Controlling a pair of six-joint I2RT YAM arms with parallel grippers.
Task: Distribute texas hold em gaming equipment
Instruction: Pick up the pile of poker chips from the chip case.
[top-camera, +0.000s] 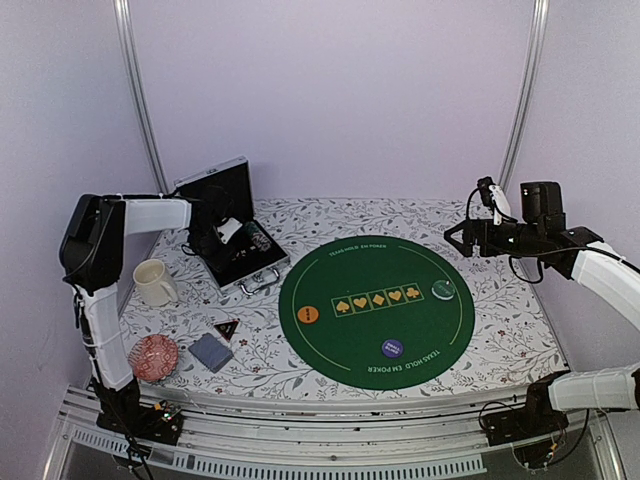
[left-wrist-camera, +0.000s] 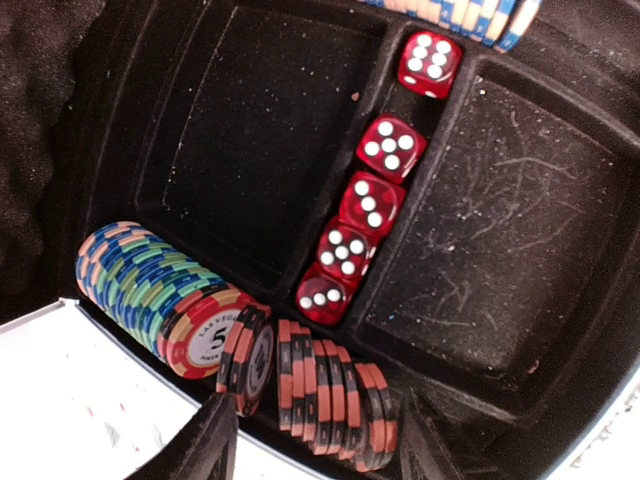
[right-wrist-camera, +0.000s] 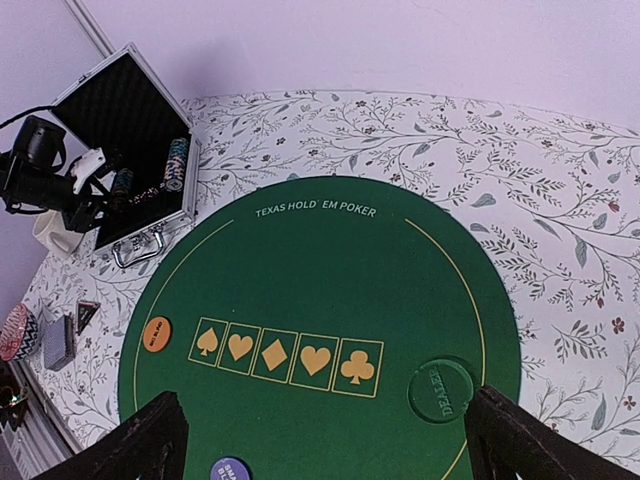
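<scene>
Left end effector (left-wrist-camera: 318, 420) hangs spread right above the red-and-black chip row (left-wrist-camera: 330, 380) standing on edge in the case (top-camera: 212, 195), stack axis running finger to finger, nothing pinched yet.

Striped chips (left-wrist-camera: 330, 395) stand edgewise in case (left-wrist-camera: 250, 130); three buttons (top-camera: 309, 314) lie on mat (top-camera: 375, 262).

The green round mat (right-wrist-camera: 320, 290) reads "TEXAS HOLD'EM POKER" along its rim, with spade, heart, diamond, heart and club signs boxed mid-mat. The pale-green button (right-wrist-camera: 441, 390) says "DEALER". One poker chip (left-wrist-camera: 210, 332) shows "5" and "LAS VEGAS".
</scene>
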